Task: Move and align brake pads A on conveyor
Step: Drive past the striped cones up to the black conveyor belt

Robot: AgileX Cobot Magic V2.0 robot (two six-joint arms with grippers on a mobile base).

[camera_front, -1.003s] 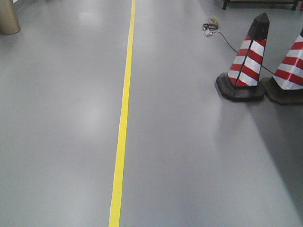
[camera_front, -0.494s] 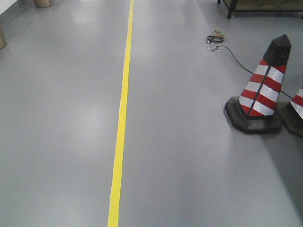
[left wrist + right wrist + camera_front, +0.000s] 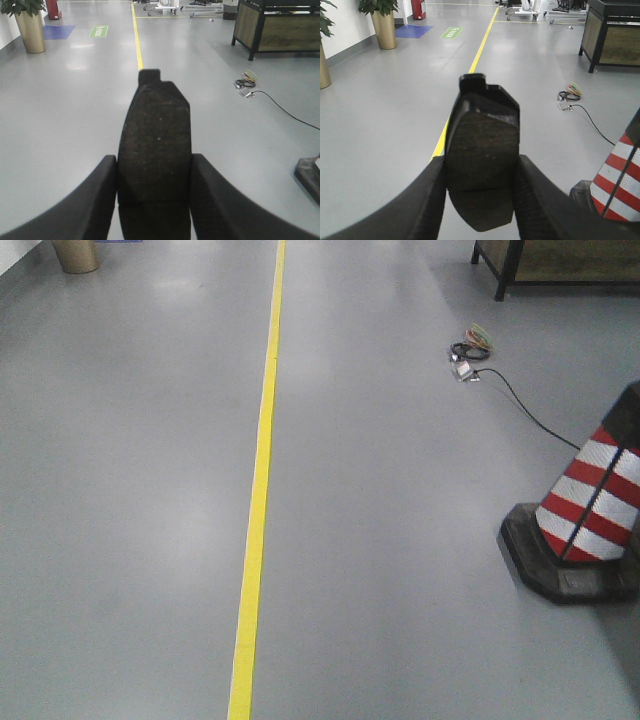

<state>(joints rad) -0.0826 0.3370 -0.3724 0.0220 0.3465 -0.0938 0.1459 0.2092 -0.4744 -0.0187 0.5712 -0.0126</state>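
Left wrist view: left fingers [image 3: 95, 200] are clamped on the left pad [image 3: 155, 130], one finger pressed against each long edge. The pad stands out forward of the fingers with its rough dark face toward the camera and a small square tab at the far end. It is held in the air above the grey floor [image 3: 65, 100].

Right wrist view: right fingers [image 3: 540, 200] are clamped the same way on the right pad [image 3: 482, 150]. Its black backing plate shows as a rim past the far end. A faint line crosses the lower face, possibly the centre groove; it is too dark to be sure.

Front view: a yellow line [image 3: 258, 490] runs straight up the floor. A red-and-white cone [image 3: 590, 520] on a black base stands at the right edge, partly cut off. A coiled cable [image 3: 470, 350] lies beyond it, near a dark cabinet [image 3: 560, 260]. A brass-coloured pot [image 3: 75, 252] stands far left.
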